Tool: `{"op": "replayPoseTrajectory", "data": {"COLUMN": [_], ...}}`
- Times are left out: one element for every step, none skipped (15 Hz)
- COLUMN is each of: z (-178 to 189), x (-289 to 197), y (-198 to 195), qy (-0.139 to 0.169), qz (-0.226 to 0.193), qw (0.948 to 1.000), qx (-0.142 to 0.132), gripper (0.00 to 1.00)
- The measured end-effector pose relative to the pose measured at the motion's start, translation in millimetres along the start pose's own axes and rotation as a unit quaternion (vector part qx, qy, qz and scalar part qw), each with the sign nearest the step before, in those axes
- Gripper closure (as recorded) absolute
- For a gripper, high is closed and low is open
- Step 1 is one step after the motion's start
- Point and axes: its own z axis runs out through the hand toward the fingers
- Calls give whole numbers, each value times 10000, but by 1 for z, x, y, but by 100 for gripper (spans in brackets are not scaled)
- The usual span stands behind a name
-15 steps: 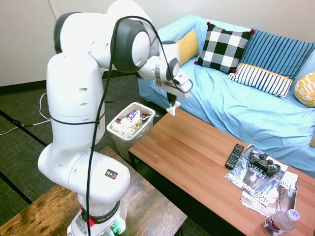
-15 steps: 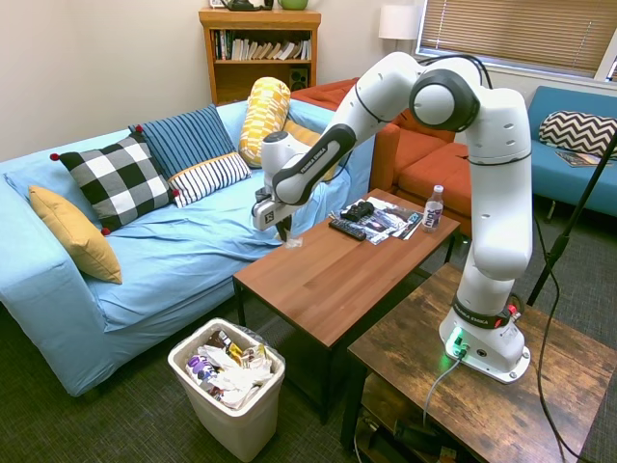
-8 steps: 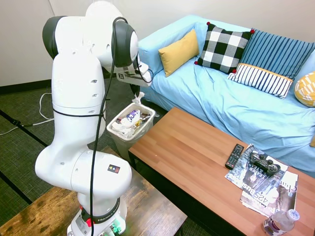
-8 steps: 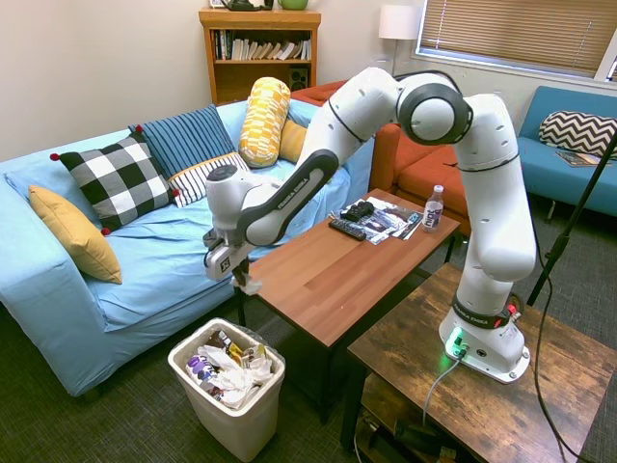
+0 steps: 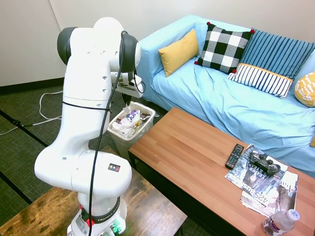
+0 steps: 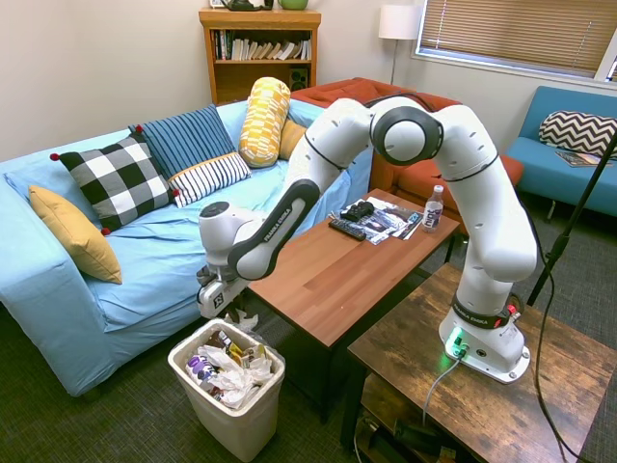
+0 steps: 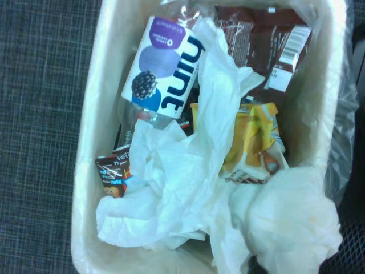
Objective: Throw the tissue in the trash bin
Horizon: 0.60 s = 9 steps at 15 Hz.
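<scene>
My gripper [image 6: 241, 318] is positioned directly above the trash bin [image 6: 198, 393], closed on the tissue [image 6: 245, 321]. The tissue hangs just over the bin's rim, on the side nearest the worktop [image 6: 337, 270]. The bin contains crumpled white paper [image 7: 171, 194], wrappers and a bottle [image 7: 162, 68].
</scene>
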Motion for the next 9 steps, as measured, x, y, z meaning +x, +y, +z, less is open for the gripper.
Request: {"op": "replayPoseTrajectory", "data": {"z": [2, 2, 3, 5, 6, 7, 7, 6, 5], "x": [-1, -1, -1, 1, 2, 3, 3, 3, 2], "y": [0, 0, 0, 1, 1, 0, 0, -1, -2], "qy": [-13, -18, -20, -20, -20, -21, -23, -24, -30], "qz": [-11, -13, -9, 3, 15, 20, 22, 24, 29], "qw": [10000, 10000, 10000, 10000, 10000, 10000, 10000, 10000, 10000], "qx": [-5, -7, -12, -21, -27, -28, -22, -11, 1], "gripper": [0, 0, 0, 0, 0, 0, 0, 0, 0]}}
